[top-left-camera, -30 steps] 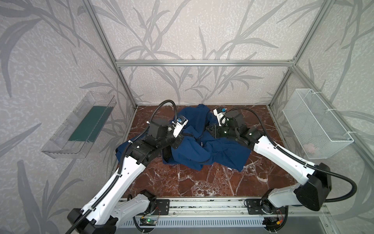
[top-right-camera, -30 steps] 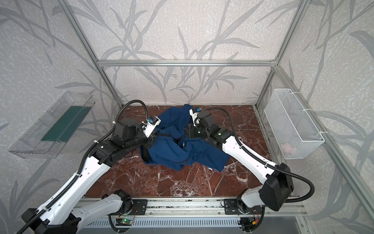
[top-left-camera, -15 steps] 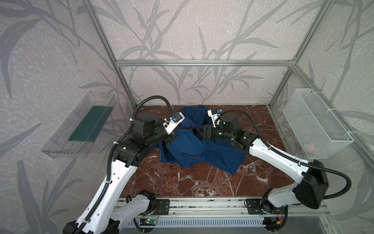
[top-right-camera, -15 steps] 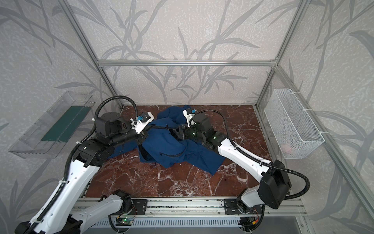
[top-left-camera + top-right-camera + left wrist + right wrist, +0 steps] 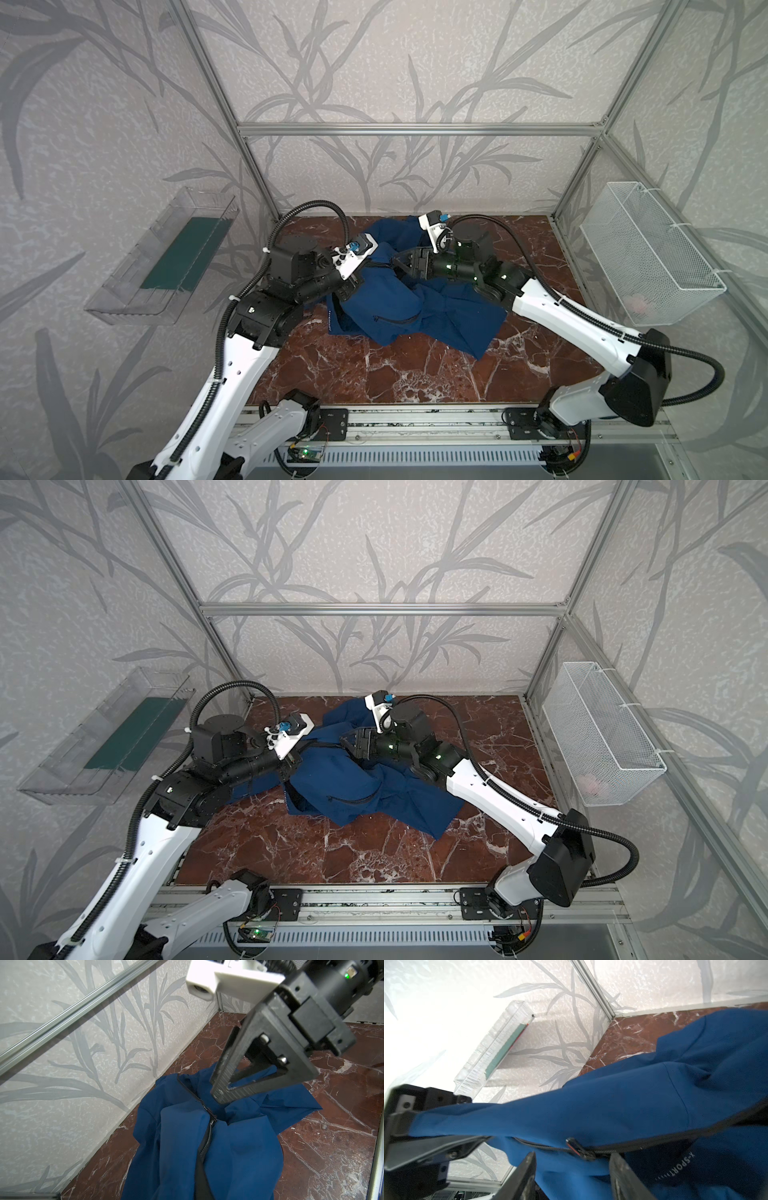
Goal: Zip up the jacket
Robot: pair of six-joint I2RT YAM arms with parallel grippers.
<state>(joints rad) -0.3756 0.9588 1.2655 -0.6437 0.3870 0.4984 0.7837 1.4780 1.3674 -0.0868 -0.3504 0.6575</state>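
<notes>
Right gripper (image 5: 572, 1155) — jaws apart, nothing clamped; the black zipper slider (image 5: 578, 1149), a red streak on it, sits just ahead of the gap between the two fingertips; whether it touches them I cannot tell; white X-SPORT lettering (image 5: 675, 1167) lies just beside one fingertip.

Left gripper (image 5: 345, 292) — jaws together, clamped on a fold of the jacket (image 5: 399, 299) at its near-left edge; the cloth runs taut from that grip toward the slider.

In the left wrist view the zipper teeth (image 5: 204, 1147) are joined on the camera's side of the slider and parted beyond it; the front is partly zipped.

Jacket itself: navy blue and rumpled; it lies on the red-brown marble table (image 5: 415, 374), rear of centre, between the two arms; part of it is raised off the surface where the grippers meet it; a flap trails toward the front right; a dark pocket zip (image 5: 395, 322) shows on the near panel.

Outward: a clear plastic bin (image 5: 120, 307) on the left wall, a green sheet (image 5: 187, 253) inside; a white wire basket (image 5: 648, 249) on the right wall, something pale pink in its bottom.
</notes>
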